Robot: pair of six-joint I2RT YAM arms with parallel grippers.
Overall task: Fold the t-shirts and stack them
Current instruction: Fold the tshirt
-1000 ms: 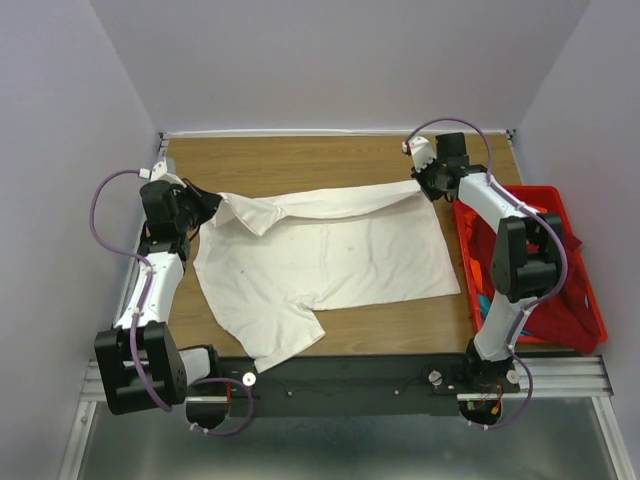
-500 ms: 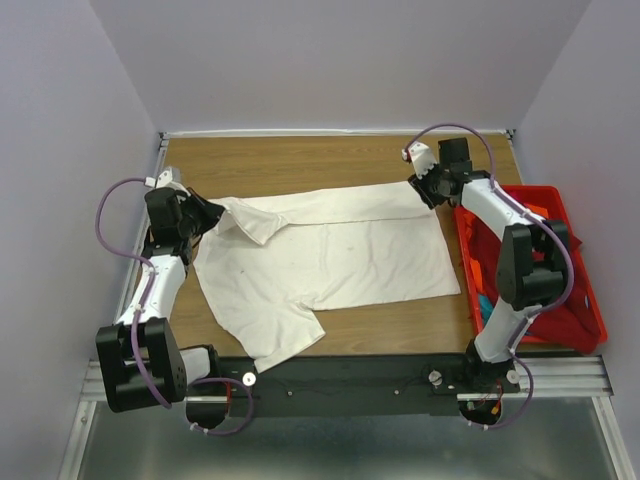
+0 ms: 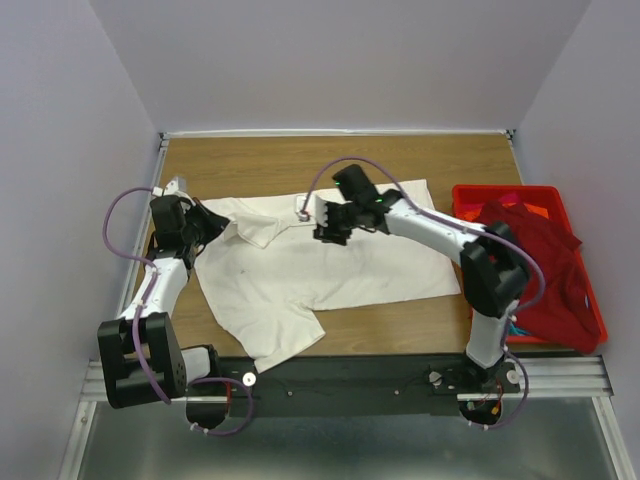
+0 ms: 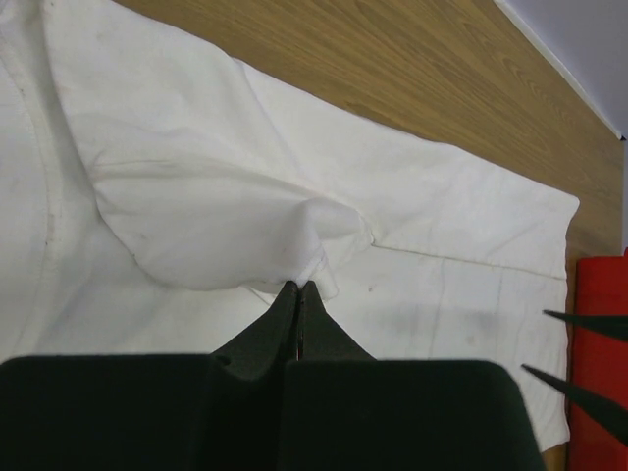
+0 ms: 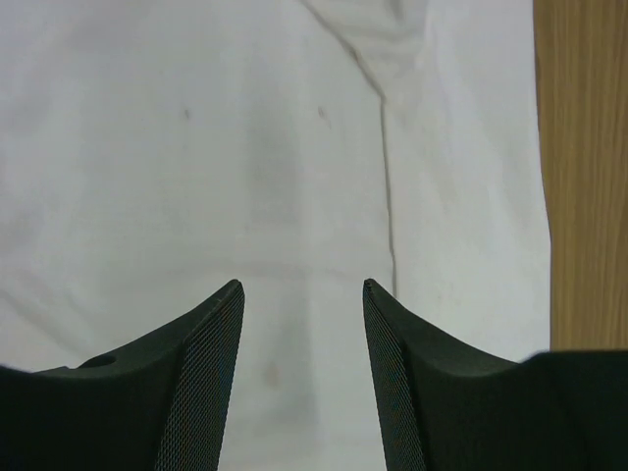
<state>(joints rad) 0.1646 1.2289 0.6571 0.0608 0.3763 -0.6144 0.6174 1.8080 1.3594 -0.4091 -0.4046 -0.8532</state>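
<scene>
The white shirt (image 3: 340, 265) is spread, not yet folded, and pinched by the left gripper (image 4: 297, 287); the right gripper (image 5: 302, 285) is held open, empty. Nothing is stacked.

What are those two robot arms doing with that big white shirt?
They are folding a cream-white cloth t-shirt spread on the brown wooden table. The left gripper is shut, pinching a bunched fold at its left side. The right gripper hangs open over its middle, holding nothing. A dark red cloth shirt lies in the red plastic crate.
</scene>
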